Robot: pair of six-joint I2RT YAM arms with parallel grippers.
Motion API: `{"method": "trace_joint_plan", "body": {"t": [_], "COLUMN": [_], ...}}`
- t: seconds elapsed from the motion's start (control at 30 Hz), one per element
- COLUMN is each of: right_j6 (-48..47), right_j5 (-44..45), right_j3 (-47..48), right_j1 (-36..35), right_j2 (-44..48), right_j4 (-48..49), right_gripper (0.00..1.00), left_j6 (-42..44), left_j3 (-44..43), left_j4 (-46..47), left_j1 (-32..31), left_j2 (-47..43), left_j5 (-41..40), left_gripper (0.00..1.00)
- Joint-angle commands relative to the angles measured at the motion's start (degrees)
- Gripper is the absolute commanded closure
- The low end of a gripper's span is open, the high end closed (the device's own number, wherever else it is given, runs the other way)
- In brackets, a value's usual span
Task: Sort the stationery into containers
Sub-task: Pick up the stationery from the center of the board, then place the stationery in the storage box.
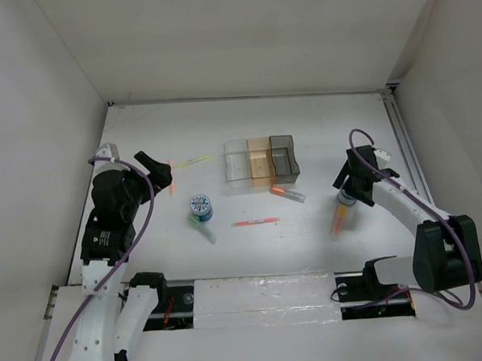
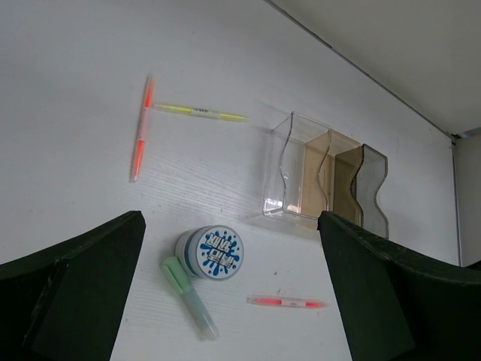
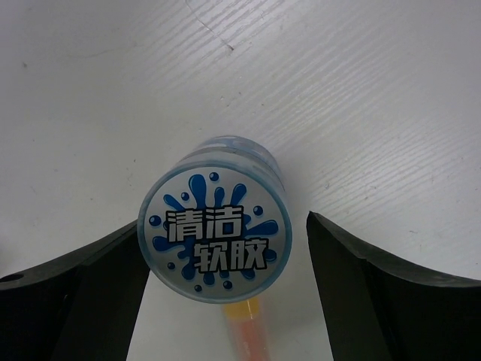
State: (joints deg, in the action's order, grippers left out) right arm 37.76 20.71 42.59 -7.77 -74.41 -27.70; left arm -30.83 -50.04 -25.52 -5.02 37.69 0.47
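Blue-white roll sits between wide-open fingers of right gripper.

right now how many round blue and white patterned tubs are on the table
2. One round blue-white patterned tub stands left of centre, beside a green marker. The other stands on the right, between the right gripper's open fingers, by an orange marker. None looks hidden.

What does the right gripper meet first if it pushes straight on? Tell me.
The round blue-white tub, standing inside the open right gripper, lid toward the wrist camera. Depth is unclear: the tips may pass either side of it to the table.
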Motion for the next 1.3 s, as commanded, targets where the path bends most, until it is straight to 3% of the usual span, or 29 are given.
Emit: {"method": "trace_joint_plan", "body": {"t": [0.0,0.13,0.27,0.37,0.47,0.57,0.8,0.97,1.2,1.27], "right_j6": [0.47,0.47,0.47,-0.05,-1.1,-1.63,-1.63,-1.63,-6.81,-8.48], "right_j5": [1.53,2.05,1.53,1.53,0.3,0.3,0.91,3.02,-2.95,-4.53], "right_j3": [0.13,0.13,0.13,0.13,0.13,0.65,8.2,17.25,37.17,42.46], "right_j1": [0.65,0.65,1.18,1.18,1.18,1.18,0.48,-7.67,-20.24,-21.06], "right_j2": [-0.21,-0.21,-0.21,-0.21,-0.21,0.84,4.01,0.86,-11.44,-17.59], "right_j4": [2.74,2.74,3.26,3.79,4.32,3.54,0.82,-0.69,3.26,2.75], "right_gripper": [0.15,0.17,0.29,0.45,0.69,0.99,1.0,1.0,1.0,1.0], "left_j6": [0.86,0.86,0.86,0.86,0.86,0.86,0.86,0.86,0.86,0.86], "left_j3": [-0.32,-0.32,-0.32,-0.32,-0.32,-0.32,-0.32,-0.32,-0.32,-0.32], "left_j4": [2.14,2.14,2.14,2.14,2.14,2.14,2.14,2.14,2.14,2.14], "left_j1": [0.36,0.36,0.36,0.36,0.36,0.36,0.36,0.36,0.36,0.36], "left_j2": [-0.51,-0.51,-0.51,-0.51,-0.51,-0.51,-0.51,0.01,0.54,0.54], "left_j5": [0.85,0.85,0.85,0.85,0.85,0.85,0.85,0.32,-0.82,-1.34], "left_gripper": [0.0,0.0,0.0,0.0,0.0,0.0,0.0,0.0,0.0,0.0]}}
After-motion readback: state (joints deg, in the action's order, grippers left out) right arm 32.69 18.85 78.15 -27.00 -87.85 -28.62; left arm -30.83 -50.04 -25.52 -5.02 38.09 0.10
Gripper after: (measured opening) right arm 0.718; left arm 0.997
